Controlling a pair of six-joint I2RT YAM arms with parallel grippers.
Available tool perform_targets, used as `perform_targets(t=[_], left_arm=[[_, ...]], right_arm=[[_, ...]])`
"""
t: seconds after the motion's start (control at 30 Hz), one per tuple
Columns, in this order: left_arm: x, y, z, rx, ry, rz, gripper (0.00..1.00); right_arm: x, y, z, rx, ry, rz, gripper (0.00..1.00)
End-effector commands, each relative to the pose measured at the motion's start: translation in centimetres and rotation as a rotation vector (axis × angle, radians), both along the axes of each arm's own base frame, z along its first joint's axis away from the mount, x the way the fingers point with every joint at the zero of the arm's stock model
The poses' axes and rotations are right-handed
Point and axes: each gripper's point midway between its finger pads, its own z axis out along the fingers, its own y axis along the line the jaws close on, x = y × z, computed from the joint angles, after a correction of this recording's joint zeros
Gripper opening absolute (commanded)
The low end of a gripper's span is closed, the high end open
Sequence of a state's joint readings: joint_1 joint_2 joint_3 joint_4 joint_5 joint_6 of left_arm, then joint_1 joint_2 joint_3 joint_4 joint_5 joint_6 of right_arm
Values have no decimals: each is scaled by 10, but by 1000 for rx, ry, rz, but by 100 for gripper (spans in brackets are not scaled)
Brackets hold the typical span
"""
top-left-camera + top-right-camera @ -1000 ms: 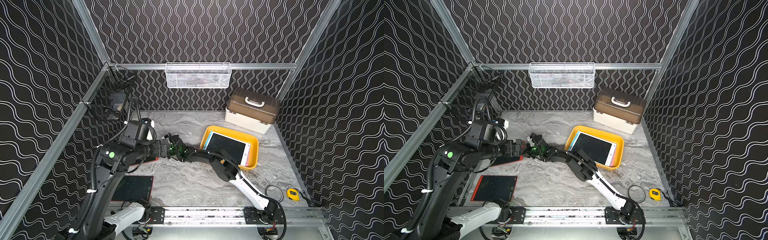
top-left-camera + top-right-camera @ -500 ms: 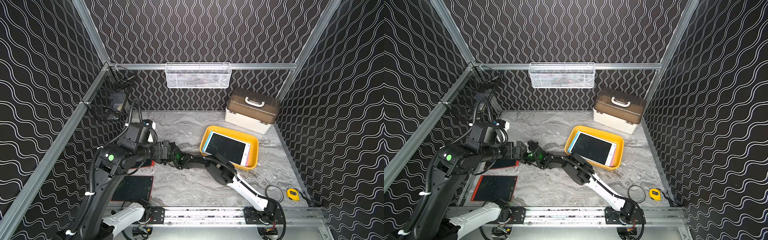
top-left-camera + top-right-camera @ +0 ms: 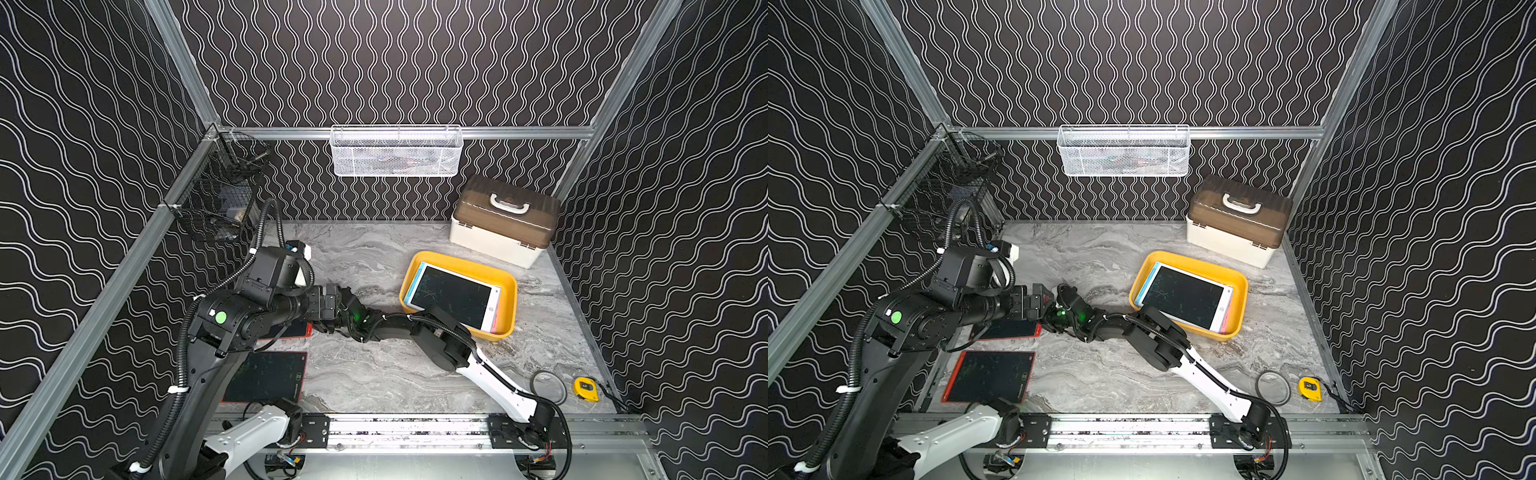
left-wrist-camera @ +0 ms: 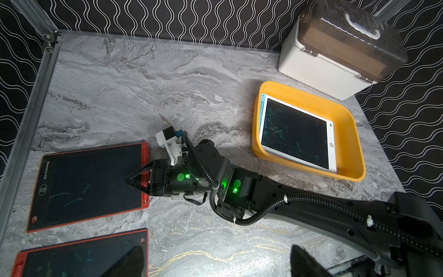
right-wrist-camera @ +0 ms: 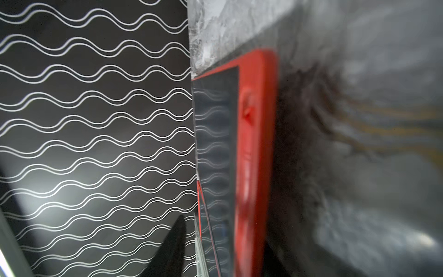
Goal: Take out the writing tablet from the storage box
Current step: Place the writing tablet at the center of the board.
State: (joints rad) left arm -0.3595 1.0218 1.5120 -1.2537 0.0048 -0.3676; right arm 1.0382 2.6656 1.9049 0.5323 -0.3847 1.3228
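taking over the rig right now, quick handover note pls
left gripper: open, empty, above the table.
right gripper: low at the edge of the rear red tablet; can't tell if it is gripping.
things: rear red tablet and front red tablet lie flat on the table, outside the yellow storage box. The white tablet lies in the box on top of a blue-edged tablet.
done: two red tablets out.
left: clear the right gripper, then lift out the white tablet, probably the ones beneath too.
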Motion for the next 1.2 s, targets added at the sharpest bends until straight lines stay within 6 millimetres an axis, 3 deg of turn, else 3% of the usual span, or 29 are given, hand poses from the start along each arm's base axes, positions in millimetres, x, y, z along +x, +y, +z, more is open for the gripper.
perform_targets(t=[0.0, 0.37, 0.77, 1.17], left_arm=[[-3, 0, 0, -6, 3, -2, 99], [-5, -2, 0, -11, 4, -11, 99], [-10, 1, 2, -5, 1, -9, 99], [-10, 0, 1, -7, 1, -15, 99]], right_arm=[[1, -8, -10, -86, 5, -12, 43], [-10, -8, -21, -215, -5, 21, 48], [-24, 12, -35, -267, 6, 87, 51], [-13, -6, -40, -314, 4, 38, 53]])
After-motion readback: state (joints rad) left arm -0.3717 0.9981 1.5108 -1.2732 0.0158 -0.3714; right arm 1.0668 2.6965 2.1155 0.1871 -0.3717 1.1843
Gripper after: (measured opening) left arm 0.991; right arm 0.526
